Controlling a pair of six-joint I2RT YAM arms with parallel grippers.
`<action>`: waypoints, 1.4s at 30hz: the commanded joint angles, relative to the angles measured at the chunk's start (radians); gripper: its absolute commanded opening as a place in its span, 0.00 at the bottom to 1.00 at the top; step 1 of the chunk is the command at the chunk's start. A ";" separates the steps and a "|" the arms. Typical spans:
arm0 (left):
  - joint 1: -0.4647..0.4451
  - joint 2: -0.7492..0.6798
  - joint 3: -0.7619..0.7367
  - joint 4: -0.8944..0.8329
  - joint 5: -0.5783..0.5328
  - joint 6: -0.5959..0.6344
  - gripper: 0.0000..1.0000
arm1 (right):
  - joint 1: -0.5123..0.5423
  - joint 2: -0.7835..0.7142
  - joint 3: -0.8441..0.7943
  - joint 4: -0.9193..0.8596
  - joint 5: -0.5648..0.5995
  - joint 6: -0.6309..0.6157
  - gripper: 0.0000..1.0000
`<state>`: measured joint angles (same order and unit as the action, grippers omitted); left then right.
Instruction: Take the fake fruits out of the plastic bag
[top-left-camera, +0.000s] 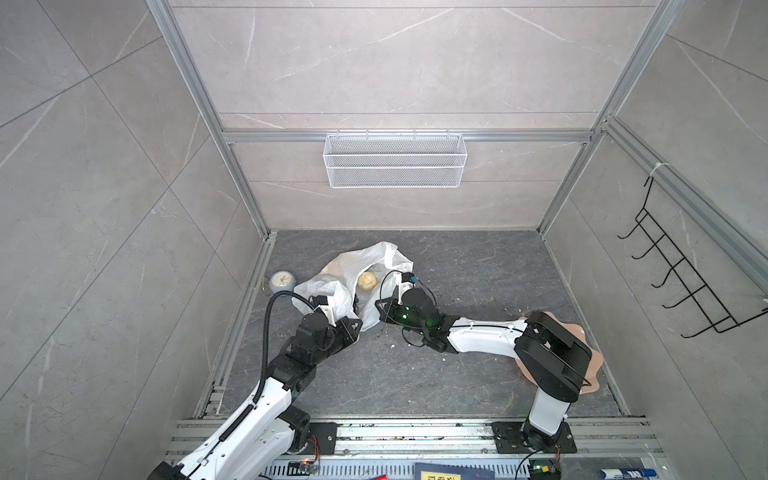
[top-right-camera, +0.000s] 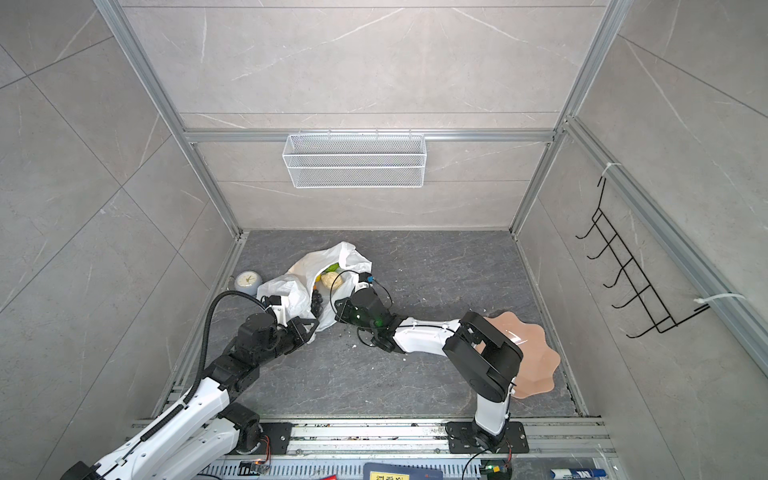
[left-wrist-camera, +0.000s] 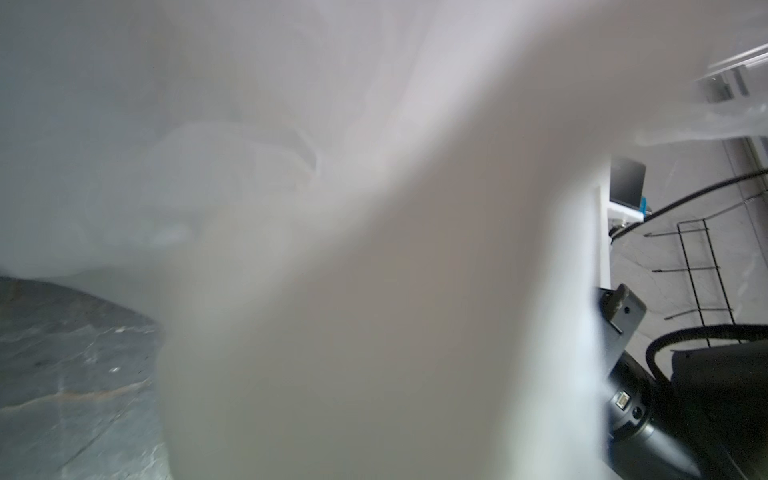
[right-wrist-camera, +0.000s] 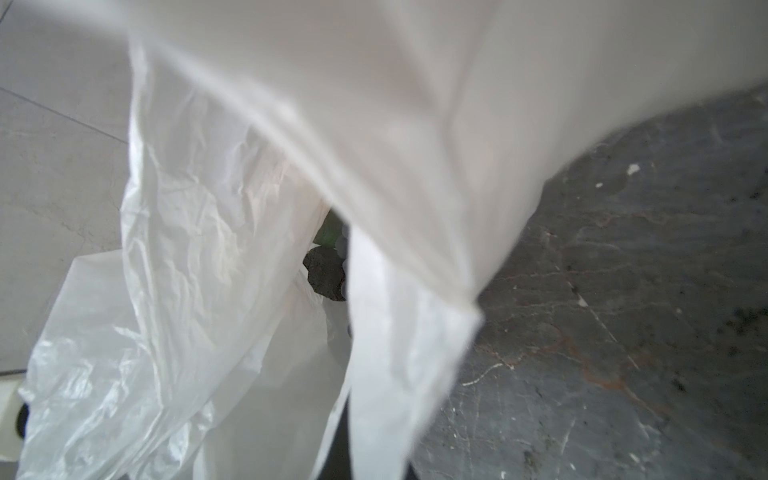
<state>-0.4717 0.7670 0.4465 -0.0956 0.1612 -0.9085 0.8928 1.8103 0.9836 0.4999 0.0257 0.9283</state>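
Veined grey floor (top-left-camera: 478, 270); crinkly plastic bag (top-left-camera: 328, 286).

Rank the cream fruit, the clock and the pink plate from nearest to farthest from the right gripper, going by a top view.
1. The cream fruit, in the plastic bag mouth, just beyond the right gripper.
2. The clock, left of the bag, by the left wall.
3. The pink plate, far right, toward the front.
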 joint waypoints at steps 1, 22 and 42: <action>-0.001 -0.043 0.128 -0.257 -0.166 0.094 0.34 | -0.011 -0.028 -0.073 0.014 0.026 -0.018 0.00; -0.031 0.235 0.788 -0.839 -0.360 0.404 0.76 | 0.007 -0.066 -0.220 0.148 -0.003 -0.126 0.00; 0.062 0.915 1.038 -0.825 -0.407 0.436 0.56 | 0.016 -0.147 -0.270 0.109 0.073 -0.163 0.00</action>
<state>-0.4625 1.6859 1.5021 -0.9485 -0.2554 -0.4583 0.9039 1.6978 0.7292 0.6350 0.0517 0.7982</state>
